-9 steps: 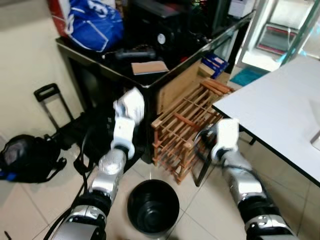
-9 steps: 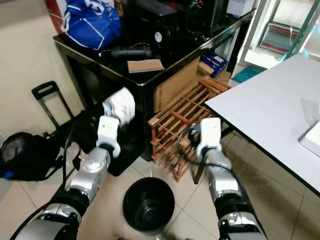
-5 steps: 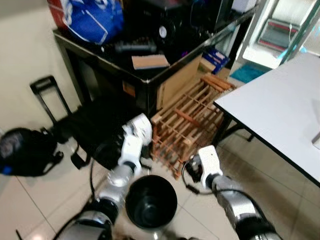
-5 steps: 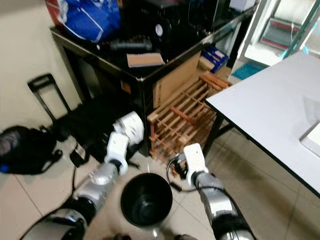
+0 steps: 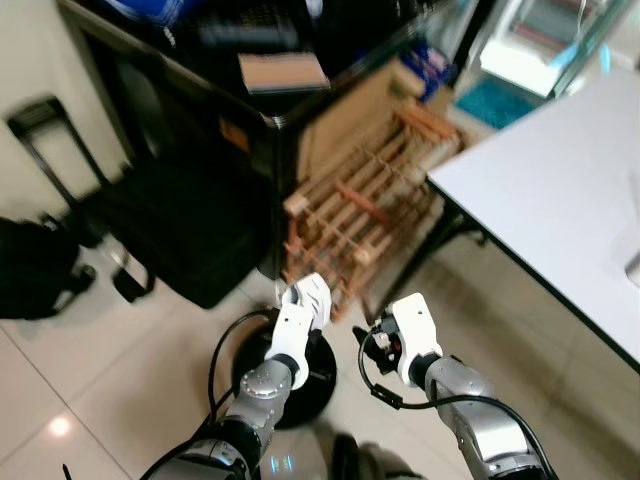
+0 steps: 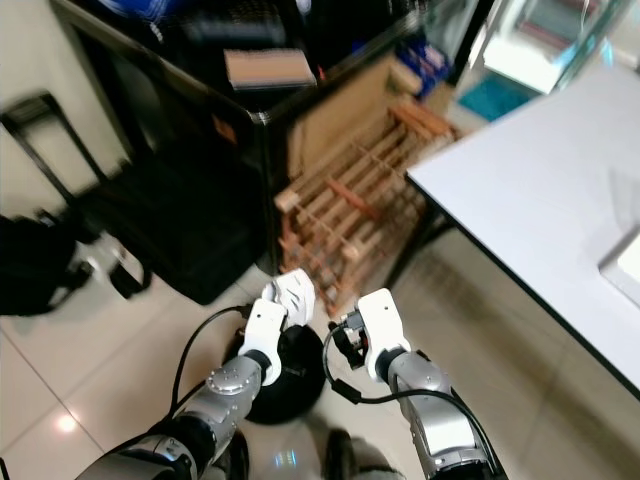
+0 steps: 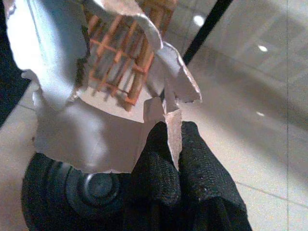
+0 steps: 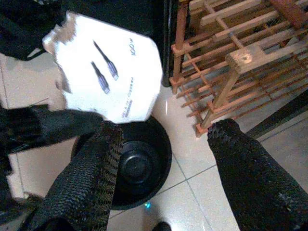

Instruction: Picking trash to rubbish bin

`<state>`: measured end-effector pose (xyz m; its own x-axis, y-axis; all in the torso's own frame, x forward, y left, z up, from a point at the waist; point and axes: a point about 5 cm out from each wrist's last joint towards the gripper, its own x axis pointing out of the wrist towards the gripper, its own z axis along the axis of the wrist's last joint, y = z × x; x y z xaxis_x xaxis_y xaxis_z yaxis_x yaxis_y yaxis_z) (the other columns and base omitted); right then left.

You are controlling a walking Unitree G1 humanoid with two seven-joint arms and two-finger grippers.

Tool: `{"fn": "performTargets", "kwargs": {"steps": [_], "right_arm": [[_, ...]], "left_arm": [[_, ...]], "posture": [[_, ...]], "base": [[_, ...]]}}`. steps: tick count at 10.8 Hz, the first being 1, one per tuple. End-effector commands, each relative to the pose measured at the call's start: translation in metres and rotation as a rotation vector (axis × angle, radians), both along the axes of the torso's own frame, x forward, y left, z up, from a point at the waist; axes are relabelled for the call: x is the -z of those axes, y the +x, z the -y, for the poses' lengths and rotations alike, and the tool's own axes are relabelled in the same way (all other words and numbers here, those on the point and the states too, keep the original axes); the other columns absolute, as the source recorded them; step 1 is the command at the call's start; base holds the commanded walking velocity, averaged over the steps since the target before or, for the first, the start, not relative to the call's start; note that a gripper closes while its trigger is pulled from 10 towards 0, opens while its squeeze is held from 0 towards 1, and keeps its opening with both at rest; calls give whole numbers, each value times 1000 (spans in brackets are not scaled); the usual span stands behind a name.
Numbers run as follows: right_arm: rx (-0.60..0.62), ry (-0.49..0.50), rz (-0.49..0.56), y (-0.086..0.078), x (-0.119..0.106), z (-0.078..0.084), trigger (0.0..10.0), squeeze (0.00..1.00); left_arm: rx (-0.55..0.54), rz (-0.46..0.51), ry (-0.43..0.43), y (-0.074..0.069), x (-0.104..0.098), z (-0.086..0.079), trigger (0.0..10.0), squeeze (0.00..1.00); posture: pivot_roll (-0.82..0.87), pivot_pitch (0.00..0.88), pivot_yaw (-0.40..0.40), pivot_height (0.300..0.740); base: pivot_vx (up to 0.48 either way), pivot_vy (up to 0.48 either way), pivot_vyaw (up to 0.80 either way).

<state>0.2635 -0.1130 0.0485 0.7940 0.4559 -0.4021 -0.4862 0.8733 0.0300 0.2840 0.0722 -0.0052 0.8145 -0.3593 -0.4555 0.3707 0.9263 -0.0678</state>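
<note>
Left claw lowered w/ torn paper over bin; right claw open.

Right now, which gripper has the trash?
The left gripper: its fingers pinch the torn white paper over the black bin. The right gripper is open, empty.

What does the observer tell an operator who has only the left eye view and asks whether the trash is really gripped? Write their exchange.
Operator: Is the paper held?
Observer: Yes. The left gripper has its fingers shut on the torn white paper's edge.
Operator: What lies under it?
Observer: The black bin's open mouth, just below the paper.
Operator: And the right gripper?
Observer: The right gripper is open, holding nothing, beside the wooden rack.
</note>
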Motion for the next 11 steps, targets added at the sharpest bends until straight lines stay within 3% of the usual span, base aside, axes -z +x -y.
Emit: {"fn": "performTargets", "kwargs": {"steps": [1, 5, 7, 8, 9, 10, 11], "right_arm": [[-17, 10, -29, -6, 1, -1, 10000, 0], [-40, 66, -45, -11, -10, -16, 10000, 0], [-33, 67, -50, -11, -12, -16, 10000, 0], [-29, 66, -50, -12, -12, -15, 10000, 0], [-27, 66, -50, -12, -12, -15, 10000, 0], [-25, 67, -52, -12, -12, -15, 10000, 0], [-23, 66, -54, -13, -12, -15, 10000, 0]], "left_arm": [[2, -45, -2, -8, 7, 4, 10000, 0], [-54, -69, 42, -12, 16, -19, 10000, 0], [-52, -71, 43, -12, 16, -19, 10000, 0], [-46, -68, 37, -11, 15, -16, 10000, 55], [-40, -66, 34, -11, 15, -15, 10000, 443], [-37, -67, 32, -11, 14, -14, 10000, 1000], [-36, -66, 34, -11, 14, -14, 10000, 1000]], "posture": [[-120, 325, -89, 740], [-108, 321, -69, 740], [-112, 317, -64, 740], [-112, 317, -62, 740], [-113, 318, -62, 740], [-114, 320, -61, 740], [-114, 321, -60, 740]], "base": [[0, 0, 0], [0, 0, 0], [0, 0, 0], [0, 0, 0], [0, 0, 0], [0, 0, 0], [0, 0, 0]]}}
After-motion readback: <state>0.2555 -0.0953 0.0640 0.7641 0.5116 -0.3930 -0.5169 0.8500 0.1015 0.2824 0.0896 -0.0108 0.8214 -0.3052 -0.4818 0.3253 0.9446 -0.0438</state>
